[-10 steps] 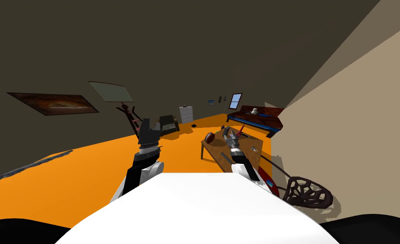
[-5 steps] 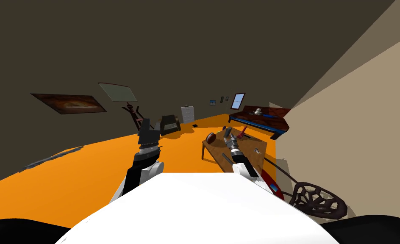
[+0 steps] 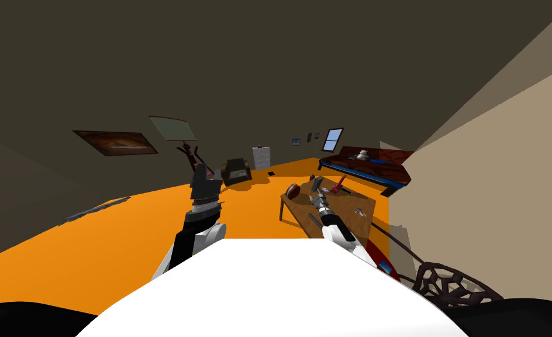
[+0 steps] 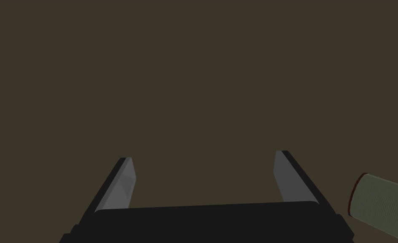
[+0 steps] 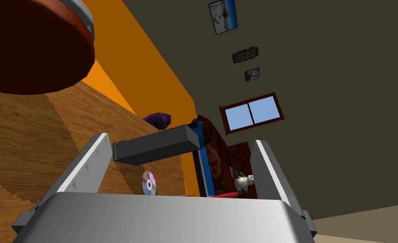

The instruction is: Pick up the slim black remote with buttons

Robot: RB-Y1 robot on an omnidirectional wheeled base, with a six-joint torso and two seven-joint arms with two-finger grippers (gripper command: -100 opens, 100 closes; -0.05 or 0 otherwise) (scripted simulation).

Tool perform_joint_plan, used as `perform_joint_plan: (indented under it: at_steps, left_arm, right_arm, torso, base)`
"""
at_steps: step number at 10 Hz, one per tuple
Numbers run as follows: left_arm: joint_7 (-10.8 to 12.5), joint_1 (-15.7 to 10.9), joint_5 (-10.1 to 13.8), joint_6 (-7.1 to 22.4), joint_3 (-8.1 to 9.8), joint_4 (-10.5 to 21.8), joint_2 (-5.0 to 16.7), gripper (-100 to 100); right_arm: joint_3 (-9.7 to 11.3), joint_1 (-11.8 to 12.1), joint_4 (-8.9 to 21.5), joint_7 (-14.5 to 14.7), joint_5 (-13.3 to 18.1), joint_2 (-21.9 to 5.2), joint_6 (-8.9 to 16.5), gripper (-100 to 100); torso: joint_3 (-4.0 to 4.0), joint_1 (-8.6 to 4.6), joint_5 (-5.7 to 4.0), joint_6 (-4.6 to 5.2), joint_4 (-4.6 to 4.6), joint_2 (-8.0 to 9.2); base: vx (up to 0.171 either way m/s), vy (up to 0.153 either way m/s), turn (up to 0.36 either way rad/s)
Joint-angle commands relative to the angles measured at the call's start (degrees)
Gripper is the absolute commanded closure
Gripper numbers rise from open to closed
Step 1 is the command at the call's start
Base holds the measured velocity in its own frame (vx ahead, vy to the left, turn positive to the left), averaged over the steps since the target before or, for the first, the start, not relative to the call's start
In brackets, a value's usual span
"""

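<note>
Orange floor [image 3: 123,234] is spreading across the lower left and middle of the head view. Wooden table [image 3: 354,205] is standing right of centre there, with its planked top running under the right wrist camera. Dark red round object [image 5: 33,46] is sitting at the table's near corner, close beside the working hand. Left gripper [image 4: 202,158] is idling left of centre in the head view, blades parted and empty, facing a dark wall. Right gripper [image 5: 181,138] is hovering low over the tabletop, blades spread wide with nothing clamped. Thick dark grey block is lying on the table just ahead of those blades, nearer one than the other. Whether it is touching that blade cannot be told. Small shiny disc [image 5: 149,183] is resting on the wood close under the gripper body. Step in hand, by judgement, is the move back to the slim dark remote by the right forearm, before the grasp. The grey block appears to be lying slantwise across the opening, so the next move is likely calling for backing away from it towards the remote. A closing of the blades and a lift would then follow.
</note>
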Motion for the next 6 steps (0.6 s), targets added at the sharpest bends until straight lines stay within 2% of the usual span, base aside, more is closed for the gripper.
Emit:
perform_joint_plan:
  at_steps: [1,2,3,4,5,6]
  left_arm:
    - [0.00,0.00,0.00,0.00,0.00,0.00,0.00,0]
    - [0.00,0.00,0.00,0.00,0.00,0.00,0.00,0]
    - [0.00,0.00,0.00,0.00,0.00,0.00,0.00,0]
    - [0.00,0.00,0.00,0.00,0.00,0.00,0.00,0]
    - [0.00,0.00,0.00,0.00,0.00,0.00,0.00,0]
    - [0.00,0.00,0.00,0.00,0.00,0.00,0.00,0]
  right_arm:
    - [-0.29,-0.54,1.42,-0.59,-0.73,-0.36,1.63,-100]
    - [-0.82,-1.16,3.50,-1.48,-2.16,-1.02,3.93,-100]
    - [-0.82,-1.16,3.58,-1.48,-2.16,-1.02,4.31,-100]
    - [-1.37,-1.79,5.82,-2.38,-3.59,-1.71,6.18,-100]
    - [-1.37,-1.79,5.82,-2.38,-3.59,-1.71,7.04,-100]
    - [-1.91,-2.45,8.13,-3.28,-5.03,-2.43,8.76,-100]
  torso:
    - [0.00,0.00,0.00,0.00,0.00,0.00]
    - [0.00,0.01,0.00,0.02,0.00,0.01]
    - [0.00,0.00,0.00,0.00,0.00,0.00]
    - [0.00,0.00,0.00,0.02,0.00,0.00]
    - [0.00,-0.02,0.00,0.01,0.00,0.00]
    - [0.00,0.00,0.00,0.02,0.00,0.00]
  base:
    - [0.004,-0.004,0.048]
    - [0.005,-0.003,0.084]
    - [0.004,-0.004,0.046]
    - [0.005,-0.002,0.090]
    - [0.004,-0.006,0.044]
    - [0.004,-0.002,0.095]
